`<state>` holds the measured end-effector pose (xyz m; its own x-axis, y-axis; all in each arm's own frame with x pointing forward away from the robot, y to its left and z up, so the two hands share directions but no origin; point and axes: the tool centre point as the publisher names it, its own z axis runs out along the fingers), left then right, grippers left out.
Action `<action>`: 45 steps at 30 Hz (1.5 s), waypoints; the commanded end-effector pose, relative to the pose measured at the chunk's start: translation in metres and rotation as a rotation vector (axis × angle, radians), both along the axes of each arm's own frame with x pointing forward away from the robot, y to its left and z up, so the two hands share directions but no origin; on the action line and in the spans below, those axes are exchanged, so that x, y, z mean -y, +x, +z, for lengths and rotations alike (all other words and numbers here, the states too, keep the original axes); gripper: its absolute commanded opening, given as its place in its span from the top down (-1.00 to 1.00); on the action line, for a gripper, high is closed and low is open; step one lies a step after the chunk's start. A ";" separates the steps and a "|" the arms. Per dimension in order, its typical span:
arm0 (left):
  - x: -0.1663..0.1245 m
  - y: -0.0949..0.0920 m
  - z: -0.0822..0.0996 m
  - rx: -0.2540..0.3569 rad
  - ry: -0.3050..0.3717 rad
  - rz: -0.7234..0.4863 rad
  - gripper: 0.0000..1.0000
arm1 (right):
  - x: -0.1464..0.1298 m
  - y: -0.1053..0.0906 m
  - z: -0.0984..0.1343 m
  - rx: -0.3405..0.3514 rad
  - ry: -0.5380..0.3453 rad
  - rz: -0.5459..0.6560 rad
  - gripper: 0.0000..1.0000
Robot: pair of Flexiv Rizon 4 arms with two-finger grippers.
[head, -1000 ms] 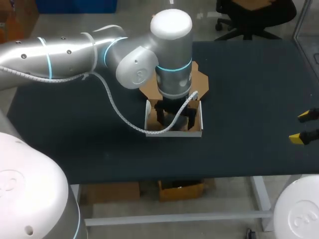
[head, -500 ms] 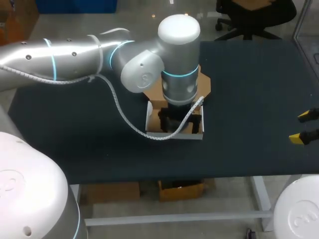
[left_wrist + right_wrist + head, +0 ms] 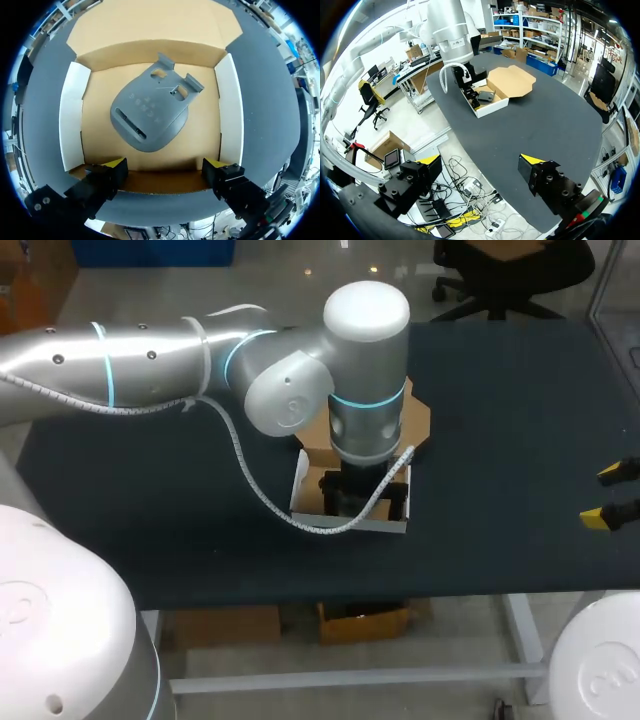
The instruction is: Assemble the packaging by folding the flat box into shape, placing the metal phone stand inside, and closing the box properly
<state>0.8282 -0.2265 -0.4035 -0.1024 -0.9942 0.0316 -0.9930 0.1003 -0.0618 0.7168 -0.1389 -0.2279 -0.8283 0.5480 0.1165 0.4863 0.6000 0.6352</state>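
Lying in box (image 3: 72,115), phone stand (image 3: 150,112), hidden overhead

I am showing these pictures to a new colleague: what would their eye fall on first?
First the large silver left arm, stretched over the middle of the dark table above the open cardboard box, white outside, brown inside. In the left wrist view the grey metal phone stand lies flat on its floor, the open left gripper down inside the box at the near wall. The right gripper is open and empty at the table's right edge.
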 end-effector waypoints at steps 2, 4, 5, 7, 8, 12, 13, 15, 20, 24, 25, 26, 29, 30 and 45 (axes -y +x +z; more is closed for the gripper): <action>0.001 -0.012 0.001 0.011 0.007 0.018 -1.00 | 0.001 -0.001 0.001 0.002 0.003 0.002 -1.00; 0.002 -0.016 0.002 0.011 0.008 0.031 -1.00 | 0.001 -0.001 0.001 0.002 0.003 0.002 -1.00; 0.003 -0.018 0.002 0.011 0.008 0.034 -1.00 | 0.001 -0.001 0.001 0.002 0.003 0.002 -1.00; 0.005 -0.022 0.002 0.010 0.009 0.044 -1.00 | 0.001 -0.001 0.001 0.002 0.003 0.002 -1.00; 0.006 -0.023 0.002 0.010 0.011 0.047 -1.00 | 0.001 -0.001 0.001 0.002 0.003 0.002 -1.00; 0.008 -0.031 0.002 0.006 0.010 0.063 -1.00 | 0.001 -0.001 0.001 0.002 0.003 0.002 -1.00; 0.009 -0.032 0.002 0.004 0.009 0.066 -1.00 | 0.001 -0.001 0.001 0.002 0.003 0.002 -1.00; 0.009 -0.035 0.001 -0.002 0.007 0.076 -1.00 | 0.001 -0.001 0.001 0.002 0.003 0.002 -1.00; 0.008 -0.042 -0.002 -0.011 0.009 0.101 -1.00 | 0.001 -0.001 0.001 0.002 0.003 0.002 -1.00; 0.007 -0.047 -0.001 -0.010 0.010 0.120 -1.00 | 0.001 -0.001 0.001 0.002 0.003 0.002 -1.00; 0.006 -0.048 0.000 -0.009 0.010 0.124 -1.00 | 0.001 -0.001 0.001 0.002 0.003 0.002 -1.00; 0.006 -0.048 0.000 -0.007 0.009 0.129 -1.00 | 0.001 -0.001 0.001 0.002 0.003 0.002 -1.00; 0.005 -0.048 0.002 -0.003 0.008 0.136 -1.00 | 0.001 -0.001 0.001 0.002 0.003 0.002 -1.00; 0.004 -0.048 0.003 -0.002 0.008 0.137 -1.00 | 0.001 -0.001 0.001 0.002 0.003 0.002 -1.00; -0.023 -0.041 0.047 0.144 -0.060 0.035 -1.00 | 0.001 -0.001 0.001 0.002 0.003 0.002 -1.00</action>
